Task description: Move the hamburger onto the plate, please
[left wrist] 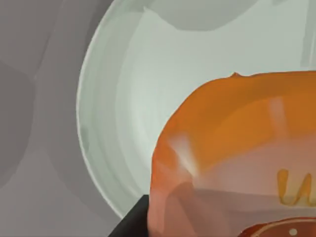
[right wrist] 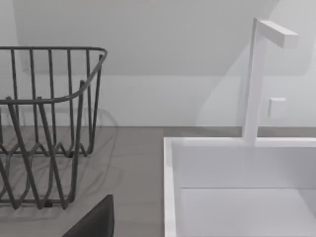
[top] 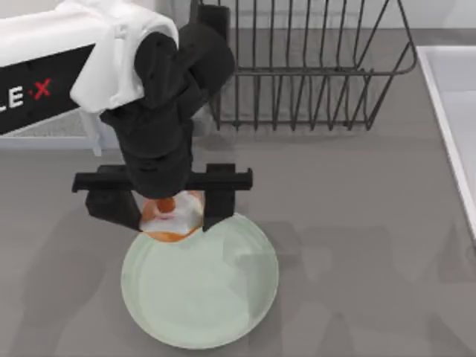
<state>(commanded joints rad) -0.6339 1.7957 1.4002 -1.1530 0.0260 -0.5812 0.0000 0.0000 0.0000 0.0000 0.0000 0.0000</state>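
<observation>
Your hamburger (top: 172, 216) sits clamped in the left pincer (top: 172, 204), hanging over the plate's (top: 216, 297) far rim nearest the wire rack (top: 312, 67). Release here and it may tip off the rim onto the bench (top: 357, 223); carry it toward the plate's middle first.

Grey matte table (top: 357, 245) under me, soft shadows across it. Dark wire dish rack (top: 312, 67) at the far edge, middle. White sink basin (right wrist: 237, 197) on the right side, white square-section faucet (right wrist: 256, 74) behind it. Plain pale wall (right wrist: 158, 49) beyond.
</observation>
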